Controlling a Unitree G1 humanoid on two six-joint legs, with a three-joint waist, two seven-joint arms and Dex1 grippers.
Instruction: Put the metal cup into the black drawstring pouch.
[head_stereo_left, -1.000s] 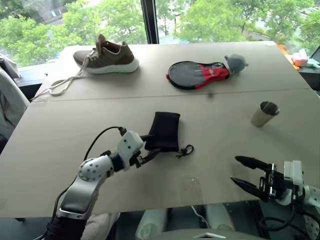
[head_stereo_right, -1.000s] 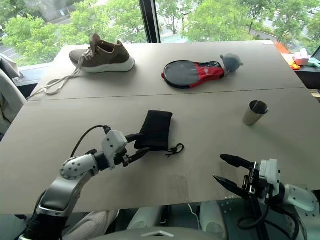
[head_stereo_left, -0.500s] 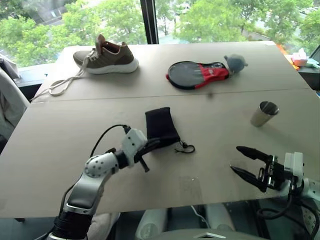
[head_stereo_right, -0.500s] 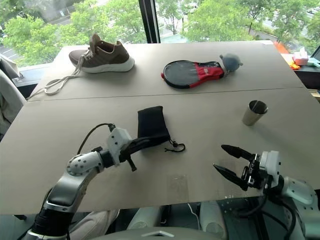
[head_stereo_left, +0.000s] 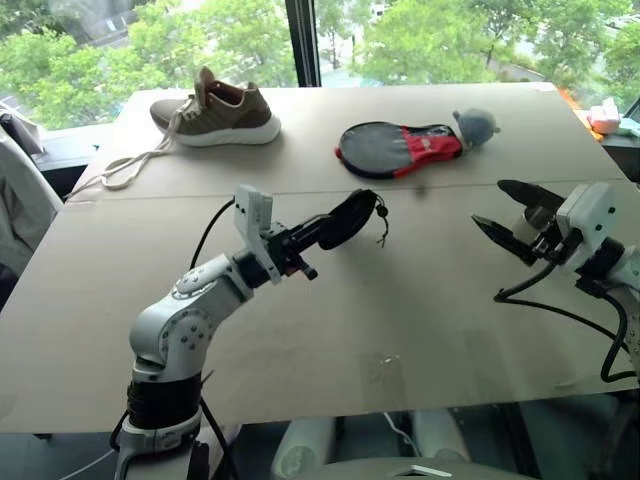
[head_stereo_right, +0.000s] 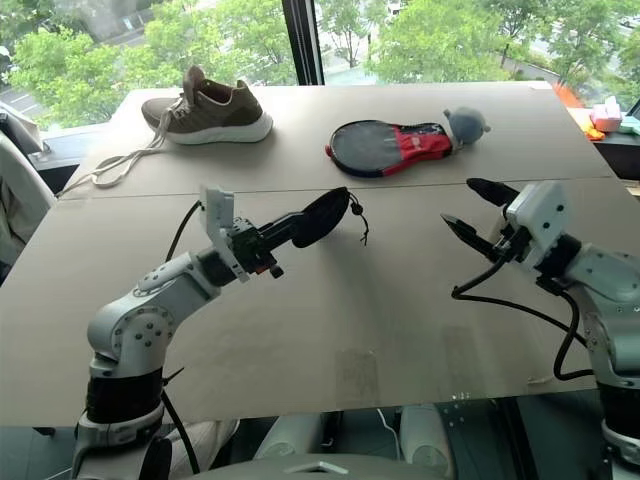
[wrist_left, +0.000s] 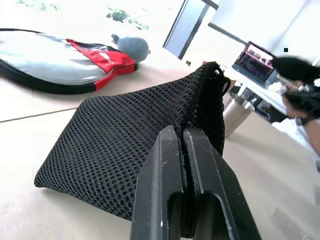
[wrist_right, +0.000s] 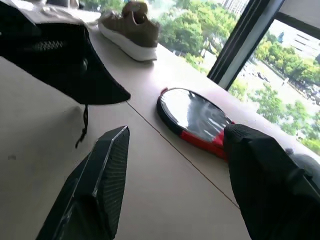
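I worked at the table (head_stereo_left: 420, 330), with the shoe (head_stereo_left: 215, 110) and the paddle cover (head_stereo_left: 400, 148) at its far side, well apart from the work.

Change since a second ago: the pouch (head_stereo_left: 347, 218), which then lay flat on the table with the fingers still apart at its edge, was now off the surface. My left gripper (wrist_left: 186, 150) had its fingers together, clamped on the pouch's fabric, and held it up level over the middle of the table, cord (head_stereo_left: 380, 215) dangling from the far end. My right gripper (head_stereo_left: 510, 215) had risen from the near edge to well above the table on the right, its fingers wide apart and holding nothing.

The cup (wrist_left: 236, 111) appeared in the left wrist view, standing upright on the table just past the pouch. In the head views my right gripper covered the spot where it had stood.

Meaning for the task, in my judgement: the pouch was secured, the cup not yet taken. I judged the next step to be closing the right fingers around the cup. Risk: I could not tell whether the pouch mouth was open enough to admit it.
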